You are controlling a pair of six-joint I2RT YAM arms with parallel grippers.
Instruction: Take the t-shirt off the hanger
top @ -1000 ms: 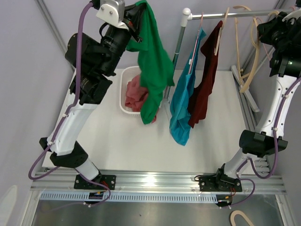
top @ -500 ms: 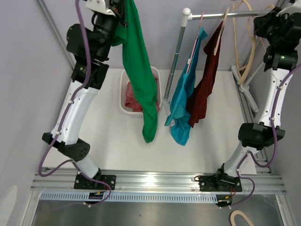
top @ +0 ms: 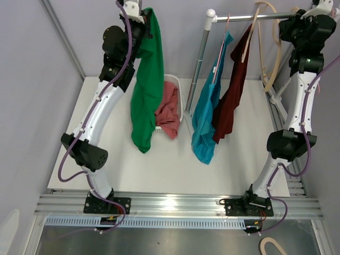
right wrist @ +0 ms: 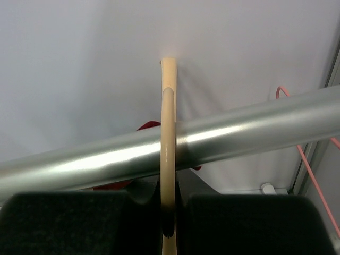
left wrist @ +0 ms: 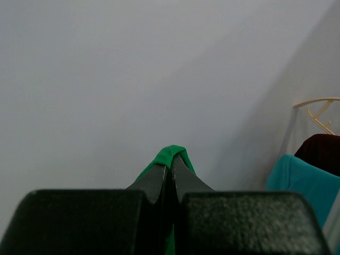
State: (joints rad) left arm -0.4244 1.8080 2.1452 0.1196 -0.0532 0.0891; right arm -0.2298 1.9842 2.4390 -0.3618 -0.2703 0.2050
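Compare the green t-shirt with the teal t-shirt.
The green t-shirt dangles from the left hand; the teal t-shirt hangs on a pink hanger on the rail. From above, the green t-shirt covers part of the white basket; the teal t-shirt clears it. Both hang limp.

**Dull cloth, bright rail, matt black**

The green t-shirt (top: 147, 79), upper left of centre in the top view, is soft matt cloth hanging in loose folds. The teal shirt (top: 204, 117) and maroon shirt (top: 229, 101) look like the same dull knit. Crumpled pink cloth (top: 167, 114) lies in a smooth white plastic basket (top: 182, 103). The rail (right wrist: 239, 130) is bare metal, satin-bright with a long streak of glare. The cream hanger (right wrist: 168, 133) is smooth with a faint sheen; wood or plastic cannot be told. The left gripper (left wrist: 171, 169) is matt black and finely grained. The table (top: 159, 159) is matt white, and the frame (top: 175, 204) at the bottom is ribbed, shiny aluminium.
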